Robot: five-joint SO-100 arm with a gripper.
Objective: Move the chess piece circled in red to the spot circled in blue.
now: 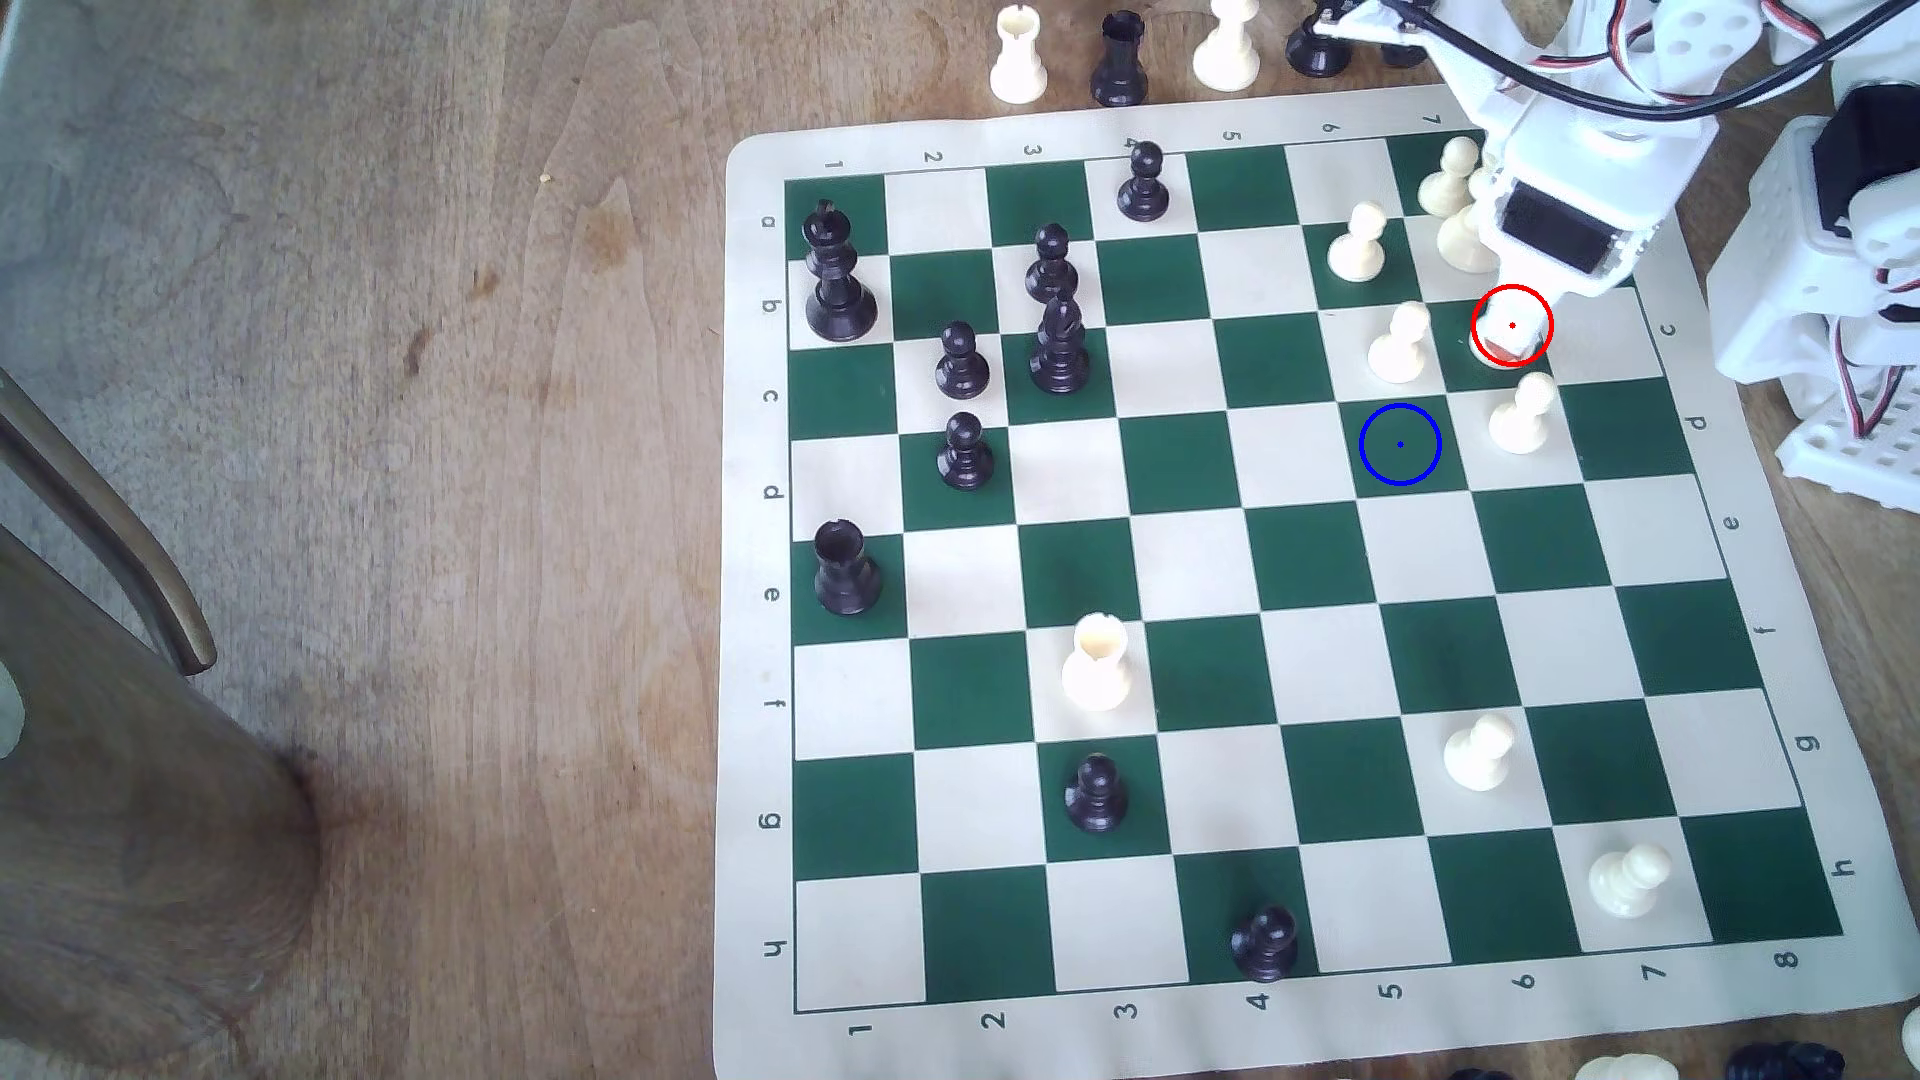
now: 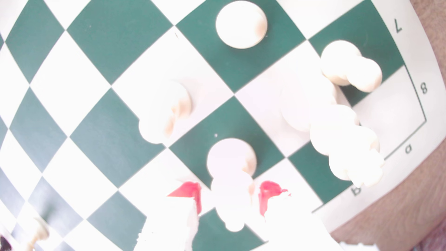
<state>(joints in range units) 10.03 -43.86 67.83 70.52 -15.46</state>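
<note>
The exterior view is evenly lit and fairly sharp: the chess board (image 1: 1278,582) shows crisp square edges and readable rim letters, and pieces cast only short, soft shadows. The wooden bench (image 1: 416,415) looks matte, without glare. The wrist view is badly overexposed: white pieces and cream squares bleed into one another, and the claw (image 2: 229,198) washes out to white apart from its red tips. Board lines there bow strongly toward the edges, and the nearest parts are blurred.

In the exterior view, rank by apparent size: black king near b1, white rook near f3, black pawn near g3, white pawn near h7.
1. black king
2. white rook
3. black pawn and white pawn: look alike, no ranking.
</note>
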